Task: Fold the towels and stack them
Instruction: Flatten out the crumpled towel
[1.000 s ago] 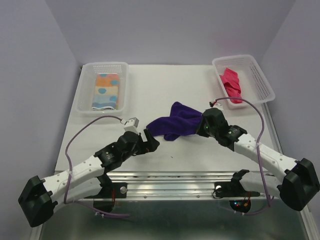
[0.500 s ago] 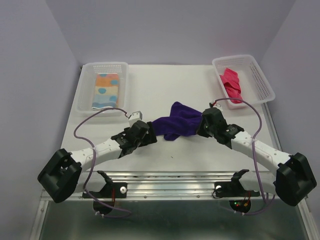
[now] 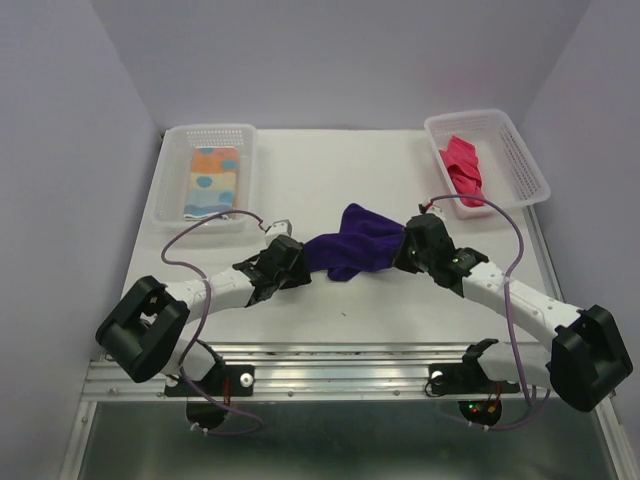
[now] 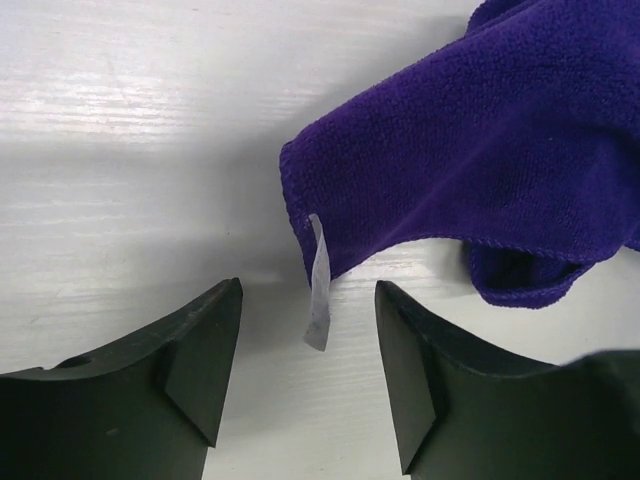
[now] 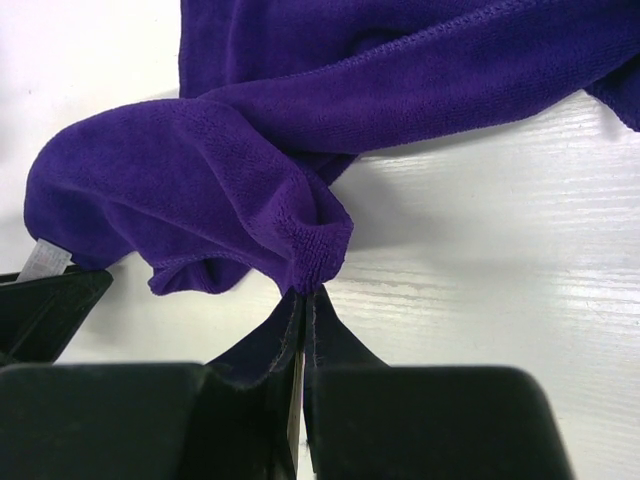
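you have the deep purple soft cloth towel (image 3: 355, 245) lying mid-way across the white worktop (image 3: 330, 170), long axis nine to three, its right corner clamped tight in your right pincer (image 5: 303, 305), its tagged left corner just at twelve o'clock of your left pincer (image 4: 308, 292), which gapes wide and empty.

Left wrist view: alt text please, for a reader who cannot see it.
The corner of a purple towel, with a small white tag, lies on a white table just ahead of the left gripper. Its two dark fingers are open, and the tag reaches into the gap between them without touching either.
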`<state>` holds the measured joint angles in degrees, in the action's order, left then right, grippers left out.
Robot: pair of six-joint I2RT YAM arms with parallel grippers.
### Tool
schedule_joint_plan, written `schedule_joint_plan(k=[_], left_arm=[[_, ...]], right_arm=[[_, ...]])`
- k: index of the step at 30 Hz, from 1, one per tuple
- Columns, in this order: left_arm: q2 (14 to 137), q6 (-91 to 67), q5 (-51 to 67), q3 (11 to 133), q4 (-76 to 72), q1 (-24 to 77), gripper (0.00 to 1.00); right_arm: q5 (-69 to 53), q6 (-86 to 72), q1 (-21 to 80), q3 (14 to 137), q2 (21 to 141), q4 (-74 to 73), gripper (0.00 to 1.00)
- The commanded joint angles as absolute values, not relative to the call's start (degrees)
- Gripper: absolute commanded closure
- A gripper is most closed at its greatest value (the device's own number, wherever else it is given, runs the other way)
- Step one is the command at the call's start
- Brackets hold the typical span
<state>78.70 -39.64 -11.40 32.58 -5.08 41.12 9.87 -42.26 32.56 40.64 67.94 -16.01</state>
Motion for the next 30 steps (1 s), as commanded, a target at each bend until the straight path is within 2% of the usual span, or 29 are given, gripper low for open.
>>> schedule_joint_plan(k=[1,3,9,12,13,20,25,30], left_arm=[[80.2,-38.1,-11.3,35.4,-7.6,40.8,0.37],[81.3,-38.0,-10.7,35.7,-8.4,40.8,0.37],[83.5,-37.7,-9.4,36.6,-9.5,40.8,0.57],[83.8,-37.5,-9.1,37.0,-9.6,40.8,0.80],[83.6,-37.5,-9.2,37.0,-9.6,40.8,1.00],[78.3,-37.2,-9.5,35.4,-9.7,40.7,1.00],[68.5,-36.7,-8.2,33.4,-9.8,40.8,1.00],[57.0,-34.0,-1.9,33.5,-12.6,41.0,1.00]], right_arm=[[9.5,-41.6,32.0,40.9,67.9,-13.9,0.99],[9.6,-41.3,31.9,41.0,67.9,-14.0,0.99],[9.2,-41.1,31.6,41.0,67.9,-14.1,0.99],[9.1,-41.0,31.5,41.0,67.9,-14.2,0.99],[9.1,-41.0,31.5,41.0,67.9,-14.2,0.99],[9.0,-39.6,31.3,41.0,67.2,-14.2,0.99],[9.1,-37.4,31.3,42.7,64.9,-14.5,0.99],[7.2,-34.5,31.3,46.0,60.0,-14.6,0.99]])
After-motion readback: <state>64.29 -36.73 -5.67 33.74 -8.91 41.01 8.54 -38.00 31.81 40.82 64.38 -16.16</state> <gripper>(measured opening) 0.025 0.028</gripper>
